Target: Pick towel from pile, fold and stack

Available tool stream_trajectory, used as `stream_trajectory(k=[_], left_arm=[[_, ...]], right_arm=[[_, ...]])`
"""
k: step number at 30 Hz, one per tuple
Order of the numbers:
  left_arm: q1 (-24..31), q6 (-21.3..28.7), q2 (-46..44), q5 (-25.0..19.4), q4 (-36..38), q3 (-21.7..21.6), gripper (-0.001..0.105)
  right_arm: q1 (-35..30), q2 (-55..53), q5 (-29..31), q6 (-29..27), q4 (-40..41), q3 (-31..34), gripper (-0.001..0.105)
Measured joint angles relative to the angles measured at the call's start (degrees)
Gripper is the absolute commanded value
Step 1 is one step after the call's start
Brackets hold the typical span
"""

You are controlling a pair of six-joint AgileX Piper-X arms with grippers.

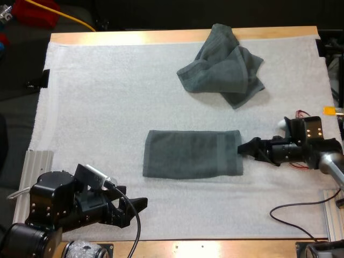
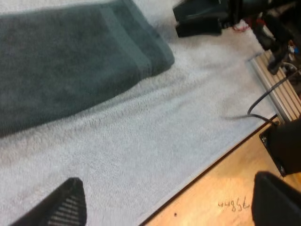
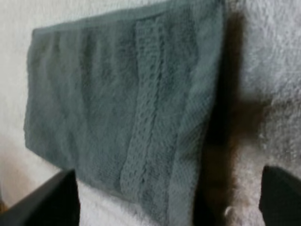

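A folded dark grey-green towel (image 1: 192, 153) lies flat in the middle of the white mat (image 1: 107, 97); it also shows in the left wrist view (image 2: 70, 61) and close up in the right wrist view (image 3: 127, 108). A crumpled towel (image 1: 223, 67) sits at the far side of the mat. My right gripper (image 1: 244, 148) is open just off the folded towel's right edge, fingers apart and clear of the cloth. My left gripper (image 1: 137, 207) is open near the mat's front edge, left of and in front of the folded towel, holding nothing.
A black cable (image 1: 301, 212) loops on the mat at the front right. Metal rails (image 1: 37, 164) run along both short sides. The wooden table edge (image 2: 221, 188) is well below my left gripper.
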Motion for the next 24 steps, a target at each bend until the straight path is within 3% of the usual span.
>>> stream_trajectory(k=[8, 24], left_arm=[[0.00, 0.58, 0.00, 0.00, 2.15, 0.00, 0.070], [0.00, 0.88, 0.00, 0.00, 2.15, 0.00, 0.070]], right_arm=[[0.00, 5.31, -2.84, 3.88, -6.64, 0.00, 0.075], [1.57, 10.93, -7.15, 8.33, -9.71, -0.51, 0.075]])
